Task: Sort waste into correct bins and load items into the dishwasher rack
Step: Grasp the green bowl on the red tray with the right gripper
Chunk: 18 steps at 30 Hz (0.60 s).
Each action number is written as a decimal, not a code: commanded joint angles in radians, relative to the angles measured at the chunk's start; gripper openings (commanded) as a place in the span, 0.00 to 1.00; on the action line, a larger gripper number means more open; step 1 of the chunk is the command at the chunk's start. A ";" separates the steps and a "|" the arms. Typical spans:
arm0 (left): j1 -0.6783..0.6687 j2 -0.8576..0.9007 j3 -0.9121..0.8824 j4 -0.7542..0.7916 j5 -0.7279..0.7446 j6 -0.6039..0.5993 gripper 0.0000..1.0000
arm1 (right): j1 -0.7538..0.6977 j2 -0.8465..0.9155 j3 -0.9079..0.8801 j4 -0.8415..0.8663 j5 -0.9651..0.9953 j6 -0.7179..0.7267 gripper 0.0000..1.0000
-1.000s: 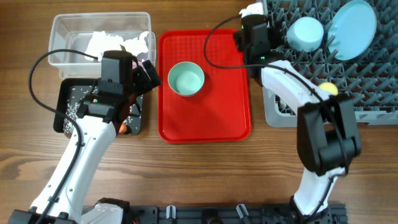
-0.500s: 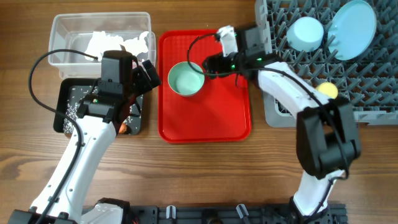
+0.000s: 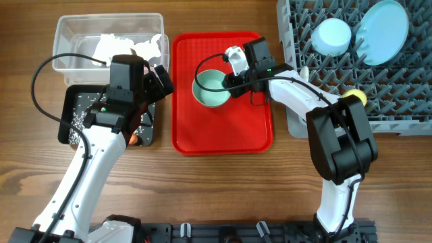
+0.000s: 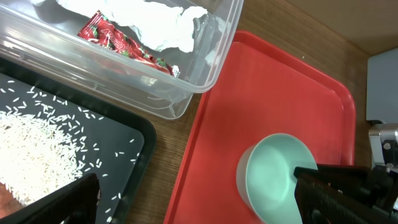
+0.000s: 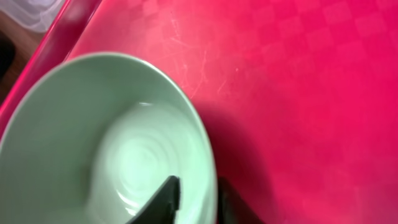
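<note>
A pale green bowl [image 3: 210,89] [image 5: 124,143] [image 4: 273,174] sits on the red tray [image 3: 223,128]. My right gripper [image 3: 231,82] [image 5: 196,199] is shut on the bowl's right rim, one finger inside and one outside. My left gripper [image 3: 159,79] [image 4: 199,205] hangs open and holds nothing, over the gap between the black tray [image 3: 73,101] and the red tray. The clear tub [image 3: 67,40] holds crumpled white tissue [image 3: 128,47] and a red wrapper [image 4: 118,42]. Rice grains [image 4: 31,143] lie in the black tray.
The grey dishwasher rack [image 3: 378,81] at the right holds a light-blue bowl [image 3: 332,35], a light-blue plate [image 3: 383,21] and a yellow cup [image 3: 354,98]. Bare wood lies in front of the tray between the two arms.
My right arm swung left from the rack's corner to the bowl and its jaws closed on the rim; the bowl shifted slightly. The left arm has stayed still.
</note>
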<state>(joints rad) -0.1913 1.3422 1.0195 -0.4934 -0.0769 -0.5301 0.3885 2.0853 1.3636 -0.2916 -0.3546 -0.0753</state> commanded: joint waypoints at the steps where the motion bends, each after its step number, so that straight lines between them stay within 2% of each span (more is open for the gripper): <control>1: 0.005 -0.016 0.007 0.002 0.008 -0.009 1.00 | 0.000 0.019 -0.004 0.000 0.022 -0.003 0.04; 6: 0.005 -0.016 0.007 0.002 0.008 -0.009 1.00 | -0.029 -0.004 -0.002 0.002 0.034 -0.003 0.04; 9: 0.005 -0.016 0.007 0.002 0.008 -0.009 1.00 | -0.079 -0.079 -0.002 -0.005 0.084 0.008 0.04; 15: 0.005 -0.016 0.007 0.002 0.008 -0.009 1.00 | -0.182 -0.316 -0.002 -0.013 0.288 0.058 0.04; 18: 0.005 -0.016 0.007 0.002 0.008 -0.009 1.00 | -0.192 -0.405 -0.002 -0.021 0.506 0.056 0.04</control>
<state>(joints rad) -0.1913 1.3422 1.0195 -0.4934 -0.0769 -0.5301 0.1921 1.7756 1.3556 -0.3088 -0.0875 -0.0383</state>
